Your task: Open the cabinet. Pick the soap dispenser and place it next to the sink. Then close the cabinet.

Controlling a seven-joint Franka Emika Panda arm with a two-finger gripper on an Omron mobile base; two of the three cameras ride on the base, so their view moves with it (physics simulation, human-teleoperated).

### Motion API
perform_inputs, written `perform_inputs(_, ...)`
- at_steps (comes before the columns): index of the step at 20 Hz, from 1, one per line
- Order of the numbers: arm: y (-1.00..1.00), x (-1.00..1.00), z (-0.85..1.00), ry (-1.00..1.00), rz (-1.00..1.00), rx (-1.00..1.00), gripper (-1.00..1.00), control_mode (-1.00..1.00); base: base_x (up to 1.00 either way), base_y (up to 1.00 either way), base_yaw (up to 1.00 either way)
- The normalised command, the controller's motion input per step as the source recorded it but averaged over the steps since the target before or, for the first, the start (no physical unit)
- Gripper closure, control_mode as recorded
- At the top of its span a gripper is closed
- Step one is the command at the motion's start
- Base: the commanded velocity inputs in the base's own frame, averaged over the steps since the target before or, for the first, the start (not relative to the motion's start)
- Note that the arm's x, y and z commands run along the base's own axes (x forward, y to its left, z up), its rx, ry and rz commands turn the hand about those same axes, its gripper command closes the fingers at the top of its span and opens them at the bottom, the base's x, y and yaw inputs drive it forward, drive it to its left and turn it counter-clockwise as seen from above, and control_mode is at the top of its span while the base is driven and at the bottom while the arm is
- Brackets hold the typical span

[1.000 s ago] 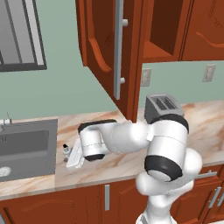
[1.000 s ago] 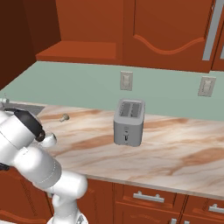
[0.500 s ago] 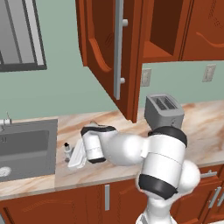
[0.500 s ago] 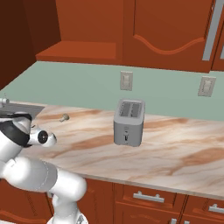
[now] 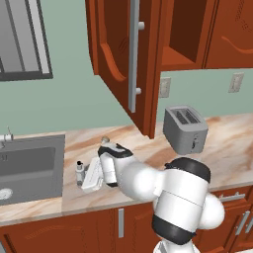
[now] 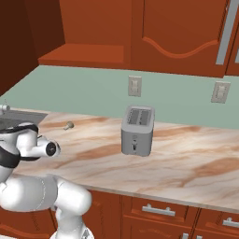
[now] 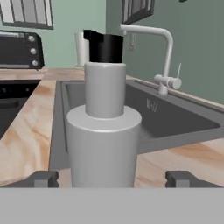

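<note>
The soap dispenser (image 7: 105, 131), grey with a black pump top, stands upright on the marble counter just right of the sink (image 7: 175, 120). It is small in the left base view, the soap dispenser (image 5: 79, 170) beside the sink (image 5: 29, 165). My gripper (image 7: 111, 179) is level with its base and open: a fingertip (image 7: 41, 179) sits on each side with a gap to the bottle. From the left base view the gripper (image 5: 84, 179) is low over the counter. The cabinet door (image 5: 116, 64) hangs open, its silver handle (image 5: 133, 54) facing me.
A grey toaster (image 5: 185, 129) stands at the back right of the counter. A small knob-like object (image 5: 105, 140) lies behind my hand. The chrome faucet (image 7: 164, 57) rises behind the basin, with a black appliance (image 7: 19, 48) beyond it. The open door overhangs the counter above my arm.
My arm's elbow has dropped and swung toward the camera, and the hand has edged slightly right. The soap dispenser has shifted slightly right by the sink.
</note>
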Motion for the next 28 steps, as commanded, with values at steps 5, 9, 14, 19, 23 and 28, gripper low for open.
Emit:
perform_inputs(5,-0.13,-0.07,0.0,0.01,0.0,0.04,-1.0,-1.0,0.0,0.0,0.0)
perform_inputs(9,-0.18,-0.1,0.0,0.02,0.0,0.03,-1.0,-1.0,0.0,0.0,0.0)
perform_inputs(14,-0.14,-0.26,0.11,0.05,-0.02,0.02,-1.0,-1.0,0.0,0.0,0.0)
perform_inputs(19,-0.03,-0.23,0.37,0.0,-0.03,0.0,-1.0,-1.0,0.0,0.0,0.0)
perform_inputs(23,-0.03,-0.23,0.47,0.0,-0.07,0.0,-1.0,-1.0,0.0,0.0,0.0)
perform_inputs(28,-0.05,-0.27,0.43,0.03,-0.12,-0.02,-1.0,-1.0,0.0,0.0,0.0)
